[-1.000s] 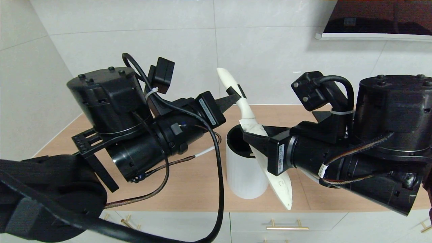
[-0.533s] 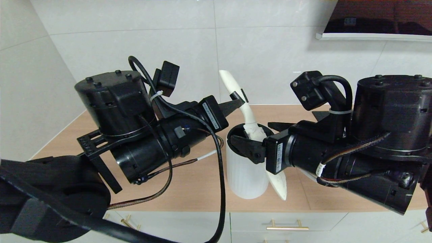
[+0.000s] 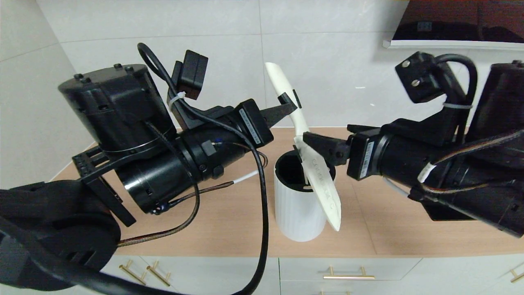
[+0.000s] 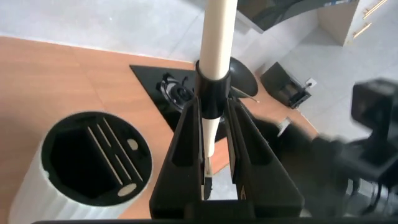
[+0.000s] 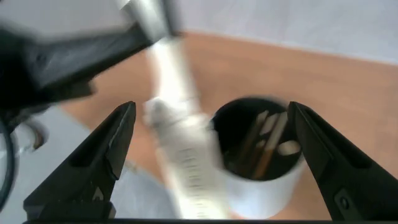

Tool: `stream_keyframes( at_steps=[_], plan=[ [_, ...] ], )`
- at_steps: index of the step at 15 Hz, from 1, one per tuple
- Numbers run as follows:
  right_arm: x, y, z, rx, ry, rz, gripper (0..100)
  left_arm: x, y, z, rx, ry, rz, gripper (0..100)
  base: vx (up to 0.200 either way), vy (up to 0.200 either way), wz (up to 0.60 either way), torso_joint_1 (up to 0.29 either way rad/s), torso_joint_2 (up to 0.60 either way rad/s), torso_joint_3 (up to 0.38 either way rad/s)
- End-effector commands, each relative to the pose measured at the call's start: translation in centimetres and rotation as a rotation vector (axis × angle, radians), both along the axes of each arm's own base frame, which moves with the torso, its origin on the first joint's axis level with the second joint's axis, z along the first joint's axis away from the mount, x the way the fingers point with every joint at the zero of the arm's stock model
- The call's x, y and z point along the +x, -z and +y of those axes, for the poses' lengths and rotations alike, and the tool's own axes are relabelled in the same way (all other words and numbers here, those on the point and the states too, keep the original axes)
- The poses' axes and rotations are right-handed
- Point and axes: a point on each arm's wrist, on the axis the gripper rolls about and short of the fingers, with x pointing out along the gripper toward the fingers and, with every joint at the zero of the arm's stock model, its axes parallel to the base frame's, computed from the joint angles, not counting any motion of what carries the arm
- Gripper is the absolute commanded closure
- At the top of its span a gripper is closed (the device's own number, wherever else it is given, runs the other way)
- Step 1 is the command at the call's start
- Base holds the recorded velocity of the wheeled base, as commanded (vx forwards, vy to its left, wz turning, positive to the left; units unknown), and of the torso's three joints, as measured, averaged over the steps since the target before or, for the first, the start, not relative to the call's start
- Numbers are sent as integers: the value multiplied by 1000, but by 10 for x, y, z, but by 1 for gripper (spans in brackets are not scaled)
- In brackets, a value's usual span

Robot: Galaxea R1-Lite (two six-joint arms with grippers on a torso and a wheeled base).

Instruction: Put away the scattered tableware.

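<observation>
Head camera: set high behind both arms, it faces forward and down at a wooden surface that runs to a tiled wall. The left end effector and right end effector sit very close to the lens. The white ribbed utensil holder stands a little farther off between them.

Left wrist camera: mounted just behind its own end effector, it looks along it and steeply down. It is close to the holder's open mouth, with a black hob beyond.

Right wrist camera: it looks out between its own wide-set fingers and sits near the holder.

All three views share the holder and the white knife.
</observation>
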Motion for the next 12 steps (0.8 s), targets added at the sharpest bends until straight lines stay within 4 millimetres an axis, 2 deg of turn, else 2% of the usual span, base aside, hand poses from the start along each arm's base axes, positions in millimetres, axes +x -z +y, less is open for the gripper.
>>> stream_keyframes(
  at_steps=[1, 4, 8, 10, 12],
  plan=[
    [-7, -23, -29, 62, 57, -62, 0, -3, -11, 6, 5, -19, -55, 100, 0, 0, 0, 0, 0, 0],
    [-4, -37, -56, 91, 108, -106, 0, -2, -33, 10, 30, -117, -141, 100, 0, 0, 0, 0, 0, 0],
    [1, -41, -70, 96, 144, -122, 0, -2, -58, 13, 78, -261, -191, 100, 0, 0, 0, 0, 0, 0],
    [2, -42, -75, 96, 166, -124, 0, 2, -60, 10, 143, -328, -209, 100, 0, 0, 0, 0, 0, 0],
    [6, -41, -80, 91, 192, -122, 0, 10, -55, -3, 228, -435, -215, 100, 0, 0, 0, 0, 0, 0]
  ],
)
